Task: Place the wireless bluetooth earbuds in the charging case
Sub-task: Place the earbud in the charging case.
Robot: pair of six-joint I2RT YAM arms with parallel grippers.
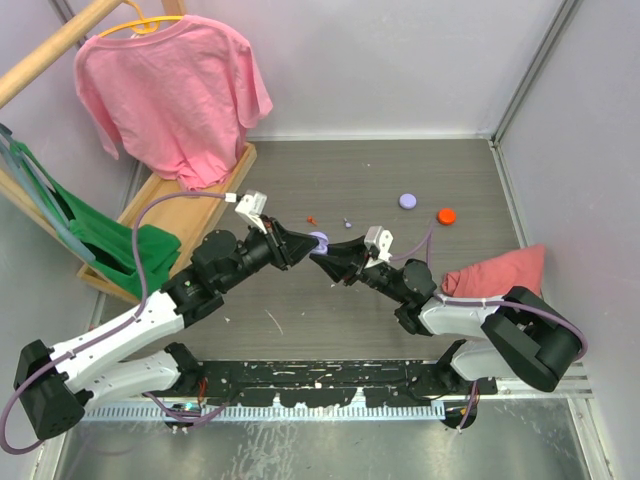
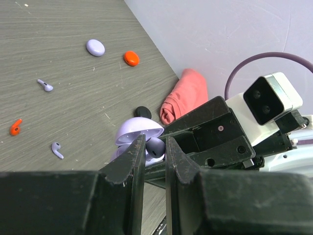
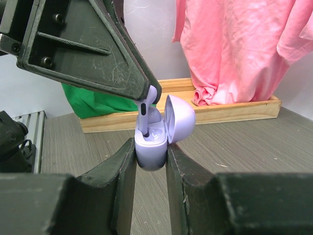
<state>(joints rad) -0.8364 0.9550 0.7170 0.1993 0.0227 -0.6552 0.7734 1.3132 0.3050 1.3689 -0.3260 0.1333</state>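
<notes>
From above, the left gripper (image 1: 308, 246) and right gripper (image 1: 320, 262) meet tip to tip over the middle of the table (image 1: 300, 190). The lilac case (image 1: 318, 239) shows only as a small spot where they meet. In the left wrist view, that gripper's jaws stand almost closed and pinch a lilac bud (image 2: 155, 147) just under the case's raised lid (image 2: 139, 130). A spare lilac bud (image 2: 57, 150) and a red bud (image 2: 15, 127) lie on the table well apart from it. In the right wrist view, the right jaws are drawn in narrow on the case's lower shell, one finger on each side, holding it upright above the table with the lid hinged open to one side. The bud hangs from the left fingertips by its head, with its stem pointing down into the case. I cannot tell whether it is seated yet. The bud looks light, hard and smooth, so it will likely twist or slip in a flat pinch. It is best held by the rounded head, leaving the stem free to drop into its well. The case looks light, stiff and glossy with curved sides, so it could rotate or squirt out if squeezed hard. It is best gripped across the lower shell, below the hinge and clear of the lid.
</notes>
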